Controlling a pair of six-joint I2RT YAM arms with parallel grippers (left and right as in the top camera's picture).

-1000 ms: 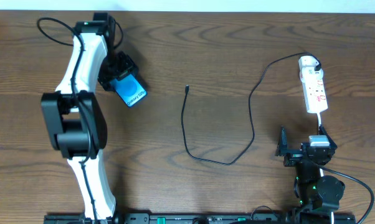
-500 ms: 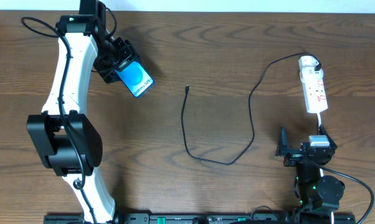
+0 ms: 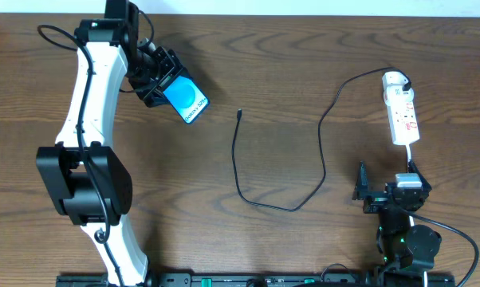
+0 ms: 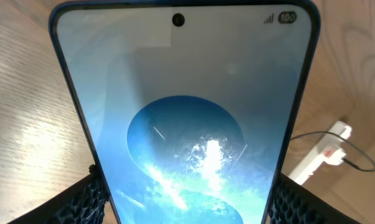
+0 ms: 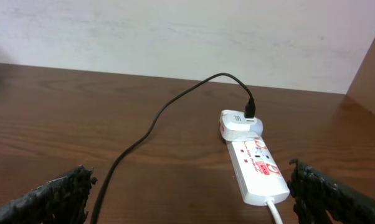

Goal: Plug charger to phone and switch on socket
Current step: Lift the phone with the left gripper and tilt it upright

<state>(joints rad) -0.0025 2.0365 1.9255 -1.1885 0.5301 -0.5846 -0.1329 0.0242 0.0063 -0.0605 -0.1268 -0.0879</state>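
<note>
The wooden table point(image 3: 304, 48) carries everything. Near its far left corner the left gripper point(image 3: 162, 82) clamps the phone point(image 3: 186, 100) across its upper end, jaws spread to its width, probably to bring it toward the plug. The right gripper point(image 3: 386, 185) waits fully open and empty at the near right edge, facing the socket point(image 3: 403, 112), likely for the switch. The charger point(image 3: 248, 171) loops mid-table, its plug tip point(image 3: 238, 114) lying free.

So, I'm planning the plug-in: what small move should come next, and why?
Probably carry the phone right, toward the cable tip: the left hand grips the phone, and the tip lies loose on the table, apart from it.
</note>
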